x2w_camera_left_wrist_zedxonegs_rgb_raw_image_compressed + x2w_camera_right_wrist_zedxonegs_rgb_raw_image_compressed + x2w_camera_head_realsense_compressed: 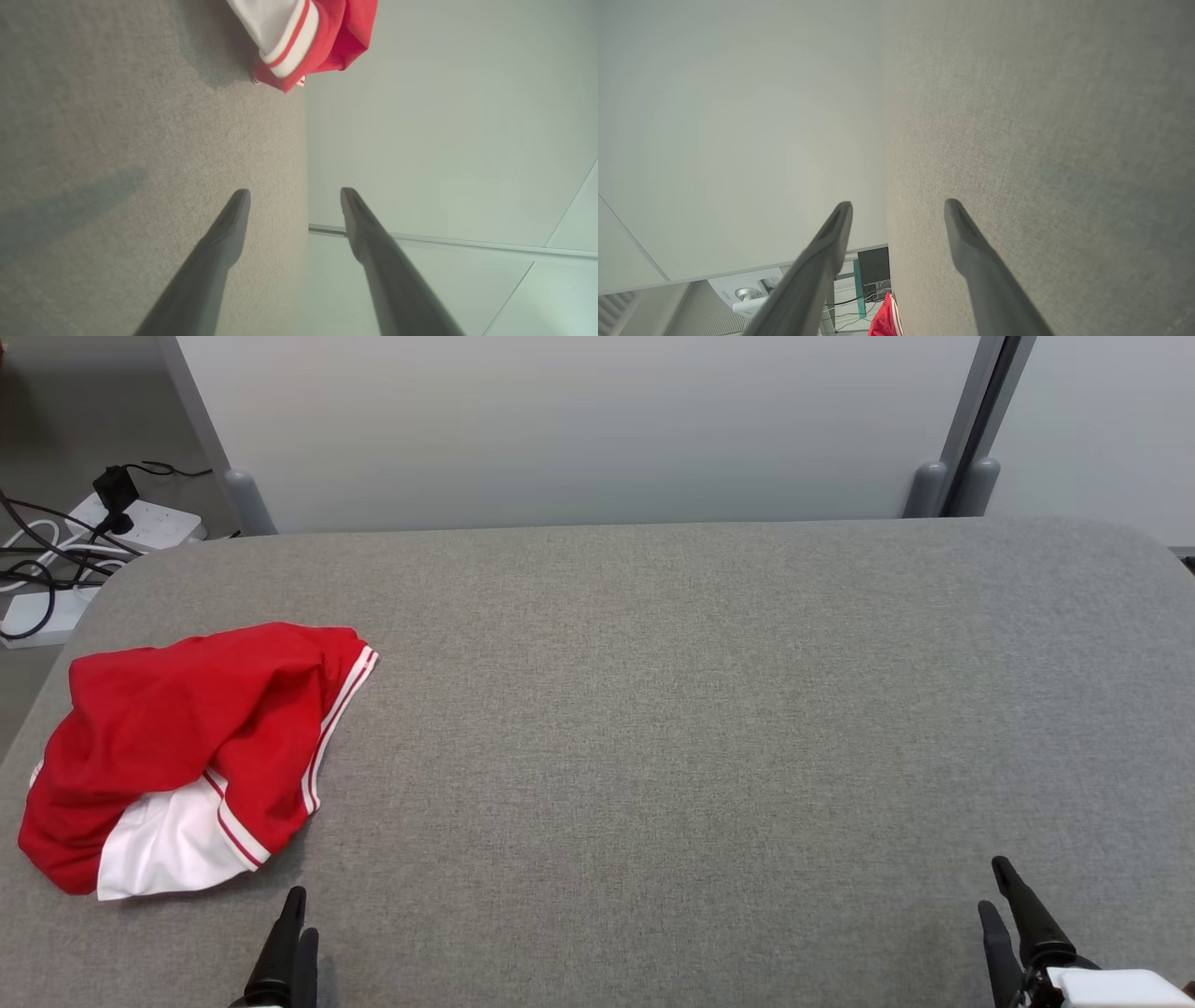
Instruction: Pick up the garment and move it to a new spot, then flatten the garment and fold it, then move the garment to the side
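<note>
Looking down from the head view, a wide grey fabric-covered table [700,709] takes up most of the frame. The garment [177,737] lies at the left of the frame, in the middle-left band, close to the table's left edge.

The task appears to be at its very start: the pick-up has not begun, and nothing is flattened or folded. The left gripper [303,913] sits at the lower left of the frame, just below and to the right of the cloth, not touching it. The right gripper [991,883] sits at the lower right, well apart from the cloth. In the left wrist view the left gripper [294,191] has its two dark fingers spread with a clear gap and nothing between them; the right wrist view shows the right gripper [896,203] spread and empty in the same way.

The next move likely calls for the left arm to reach up and left, close on a raised fold, and lift the cloth toward the bare middle of the table.

The garment is bright red with a white panel and red-and-white striped trim. It is crumpled into a loose heap, layers folded over one another, with the white part at its lower edge.
</note>
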Tool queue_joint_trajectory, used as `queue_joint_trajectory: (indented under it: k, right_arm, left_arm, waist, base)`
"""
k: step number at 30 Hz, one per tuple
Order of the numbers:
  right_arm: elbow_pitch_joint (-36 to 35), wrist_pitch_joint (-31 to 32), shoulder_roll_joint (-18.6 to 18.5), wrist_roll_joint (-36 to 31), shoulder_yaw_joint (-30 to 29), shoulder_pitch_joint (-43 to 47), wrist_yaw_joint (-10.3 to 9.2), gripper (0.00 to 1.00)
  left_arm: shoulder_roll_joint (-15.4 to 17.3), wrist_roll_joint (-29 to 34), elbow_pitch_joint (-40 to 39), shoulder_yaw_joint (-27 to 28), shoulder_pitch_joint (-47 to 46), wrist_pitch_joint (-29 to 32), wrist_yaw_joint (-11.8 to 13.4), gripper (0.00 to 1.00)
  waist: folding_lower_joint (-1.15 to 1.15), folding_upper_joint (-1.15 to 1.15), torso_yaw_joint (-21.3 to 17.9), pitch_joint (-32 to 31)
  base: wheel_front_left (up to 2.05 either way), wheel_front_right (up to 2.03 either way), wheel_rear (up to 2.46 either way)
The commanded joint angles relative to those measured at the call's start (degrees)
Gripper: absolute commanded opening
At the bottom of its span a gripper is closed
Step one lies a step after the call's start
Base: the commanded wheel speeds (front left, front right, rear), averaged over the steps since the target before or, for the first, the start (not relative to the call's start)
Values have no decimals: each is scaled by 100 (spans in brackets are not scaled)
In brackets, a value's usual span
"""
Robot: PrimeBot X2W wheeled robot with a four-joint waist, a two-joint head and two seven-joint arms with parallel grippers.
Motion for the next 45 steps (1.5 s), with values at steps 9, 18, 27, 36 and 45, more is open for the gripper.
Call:
queue_joint_trajectory:
  k: [9, 18, 27, 36, 45]
  right_arm:
    - [-70, -209, -69, -638, 181, -473, 9, 100]
    - [-30, -360, -88, -1403, 302, -674, 11, 100]
    - [-23, -511, -107, -2176, 414, -855, 13, 100]
    - [-10, -662, -127, -2845, 550, -1037, 15, 100]
    - [-5, -814, -146, -3506, 659, -1222, 17, 100]
  left_arm:
    - [304, 460, -154, -189, -398, -239, -6, 100]
    - [464, 1155, -171, -264, -568, -391, -10, 100]
    - [585, 1891, -199, -297, -711, -542, -14, 100]
    - [711, 2502, -239, -341, -848, -693, -17, 100]
    - [856, 3049, -277, -393, -962, -845, -21, 100]
  waist:
    - [-1, 0, -9, -1]
    - [-1, 0, -17, 12]
    - [-1, 0, -27, 25]
    - [-1, 0, -37, 40]
    - [-1, 0, -53, 66]
  base:
    - [0, 0, 0]
    - [0, 0, 0]
    - [0, 0, 0]
    - [0, 0, 0]
    - [0, 0, 0]
